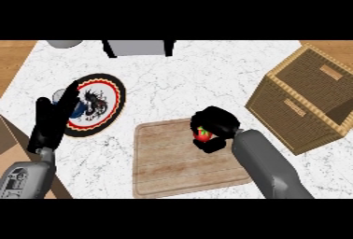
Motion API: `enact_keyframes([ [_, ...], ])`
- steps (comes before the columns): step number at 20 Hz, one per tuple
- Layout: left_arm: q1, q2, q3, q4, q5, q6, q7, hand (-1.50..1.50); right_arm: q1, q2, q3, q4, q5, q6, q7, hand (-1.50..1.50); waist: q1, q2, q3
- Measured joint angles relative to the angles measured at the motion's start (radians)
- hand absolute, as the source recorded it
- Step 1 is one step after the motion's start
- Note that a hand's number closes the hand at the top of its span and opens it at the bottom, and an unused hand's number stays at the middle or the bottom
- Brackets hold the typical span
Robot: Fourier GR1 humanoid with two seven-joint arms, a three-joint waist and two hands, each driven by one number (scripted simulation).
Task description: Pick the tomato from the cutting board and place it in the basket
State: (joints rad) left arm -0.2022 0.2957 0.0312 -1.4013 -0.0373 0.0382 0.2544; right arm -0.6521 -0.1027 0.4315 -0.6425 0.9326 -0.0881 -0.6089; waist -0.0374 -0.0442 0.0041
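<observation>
Tomato held in the right hand at the board's right edge; basket lies off to the right.

The small round red tomato (202, 135) with its green top sits inside the curled black fingers of the right hand (215, 128), over the upper right part of the pale wooden cutting board (179, 168), near that board's right edge. The hand wraps round most of it, so whether it has cleared the wood cannot be told. The square woven wicker basket (289, 109) stands near the white marble counter's (179, 74) right edge, close to the board's far right corner; I judge the coming move a carry rightward and slightly away. The left hand (50, 122) rests open, fingers up, by the round patterned plate (103, 100) near the left edge.
</observation>
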Motion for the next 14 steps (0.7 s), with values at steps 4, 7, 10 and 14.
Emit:
enact_keyframes([
  [4,0.013,0.002,0.012,0.002,0.003,0.007,0.001,0.0,0.06,0.002,0.06,-0.099,0.098,-0.052,0.199,1.5,-0.023,-0.01,-0.003],
  [7,0.029,0.006,0.018,-0.012,0.005,0.007,0.0,0.0,0.144,0.004,0.085,-0.229,0.124,-0.05,0.314,1.5,-0.032,-0.008,-0.002],
  [10,0.034,0.006,0.026,-0.019,0.015,0.006,-0.004,0.0,0.245,0.017,0.089,-0.368,0.096,-0.01,0.39,1.5,-0.043,-0.003,-0.002],
  [14,0.036,0.003,0.025,-0.025,0.011,0.01,-0.004,0.0,0.35,0.043,0.08,-0.59,0.007,0.074,0.454,1.5,-0.051,0.006,-0.001],
])
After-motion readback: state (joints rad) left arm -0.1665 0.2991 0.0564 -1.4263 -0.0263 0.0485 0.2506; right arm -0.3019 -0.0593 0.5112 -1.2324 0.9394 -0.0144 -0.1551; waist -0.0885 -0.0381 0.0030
